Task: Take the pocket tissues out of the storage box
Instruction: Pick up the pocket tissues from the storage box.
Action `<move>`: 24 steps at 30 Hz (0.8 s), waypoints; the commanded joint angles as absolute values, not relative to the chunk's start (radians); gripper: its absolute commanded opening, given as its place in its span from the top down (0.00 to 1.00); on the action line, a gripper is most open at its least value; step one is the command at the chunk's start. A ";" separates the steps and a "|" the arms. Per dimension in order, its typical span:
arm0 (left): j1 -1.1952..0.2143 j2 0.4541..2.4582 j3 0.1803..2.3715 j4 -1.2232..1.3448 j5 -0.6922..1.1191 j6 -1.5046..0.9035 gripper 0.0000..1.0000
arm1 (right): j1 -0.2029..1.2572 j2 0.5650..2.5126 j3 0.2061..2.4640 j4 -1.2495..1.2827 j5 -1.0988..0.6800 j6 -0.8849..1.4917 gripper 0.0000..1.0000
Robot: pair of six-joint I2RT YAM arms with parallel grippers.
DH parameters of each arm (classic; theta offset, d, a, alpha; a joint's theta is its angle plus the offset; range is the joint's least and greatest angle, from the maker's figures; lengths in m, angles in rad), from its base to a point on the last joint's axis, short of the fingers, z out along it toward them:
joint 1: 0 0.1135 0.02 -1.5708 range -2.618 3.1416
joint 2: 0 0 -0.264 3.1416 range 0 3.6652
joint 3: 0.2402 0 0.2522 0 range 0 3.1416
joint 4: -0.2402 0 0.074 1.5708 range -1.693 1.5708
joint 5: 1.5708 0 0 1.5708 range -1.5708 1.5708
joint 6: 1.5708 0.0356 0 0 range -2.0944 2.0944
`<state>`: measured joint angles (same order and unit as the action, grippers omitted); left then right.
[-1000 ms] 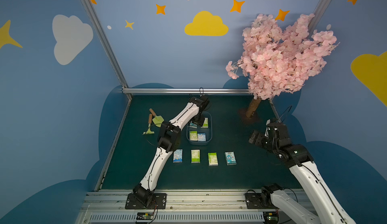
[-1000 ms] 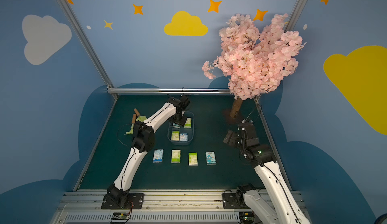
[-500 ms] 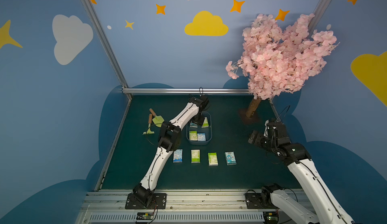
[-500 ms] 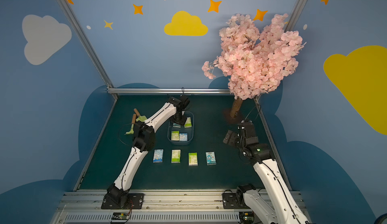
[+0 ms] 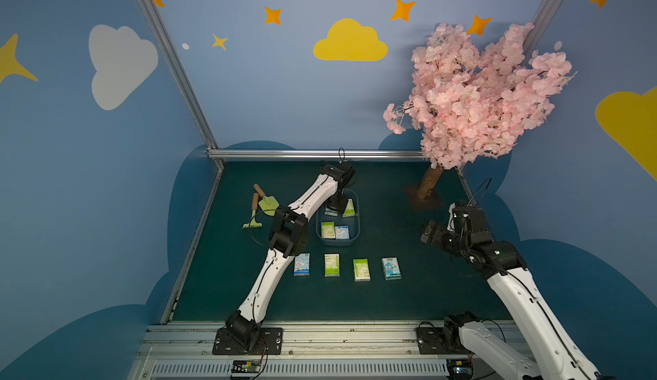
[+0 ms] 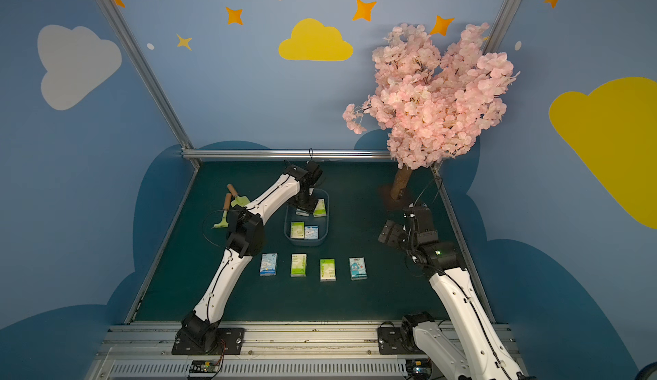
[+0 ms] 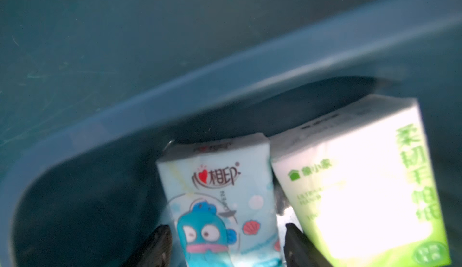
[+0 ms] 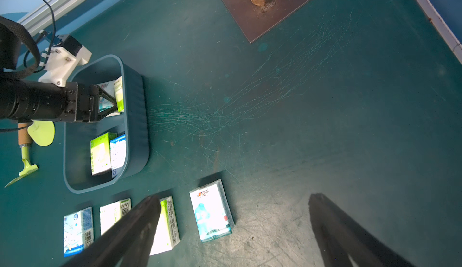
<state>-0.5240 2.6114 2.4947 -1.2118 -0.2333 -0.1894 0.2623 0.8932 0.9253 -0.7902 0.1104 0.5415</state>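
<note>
Left gripper (image 7: 225, 227) is down inside the storage box (image 7: 175, 90), jaws parted w/ the blue pack (image 7: 217, 190) between them. We can't tell if the pads actually press it: contact pts sit at the frame edge and the left wrist view is blurred. The pack's long axis runs straight ahead of the jaws, away from the wrist, so they span its short width, which we judge ok for a lift.

Green pack (image 7: 350, 190) is just outside one jaw, tilted, touching the blue one's side. That finger (image 7: 297, 248) sits in the slot btwn them, so we reckon the green one may drag along.

Behind the jaws, two more packs (image 5: 327, 230) lie flat in the box. Four packs (image 5: 331, 265) sit in a row on the table (image 5: 409, 289).

Right gripper (image 8: 231, 198) is spread wide, empty, well apart from the box, so the left one is far nearer.

In both top views the wrist hides most of the blue pack. Its lower half is cut off in the left wrist view.
</note>
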 commanded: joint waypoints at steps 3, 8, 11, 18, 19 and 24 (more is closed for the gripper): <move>-0.518 2.646 2.519 -1.209 -0.230 -0.183 0.26 | 0.256 0.900 0.904 -0.761 0.095 0.532 0.02; -0.519 2.666 2.525 -1.195 -0.197 -0.178 0.29 | 0.253 0.910 0.902 -0.754 0.091 0.533 0.02; -0.518 2.676 2.537 -1.196 -0.189 -0.175 0.33 | 0.251 0.913 0.902 -0.750 0.087 0.533 0.02; -0.518 2.662 2.538 -1.208 -0.178 -0.167 0.40 | 0.244 0.916 0.907 -0.747 0.083 0.534 0.02; -0.518 2.655 2.537 -1.215 -0.181 -0.166 0.41 | 0.245 0.915 0.907 -0.747 0.083 0.534 0.02; -0.520 2.606 2.534 -1.248 -0.181 -0.170 0.44 | 0.243 0.916 0.905 -0.746 0.080 0.535 0.02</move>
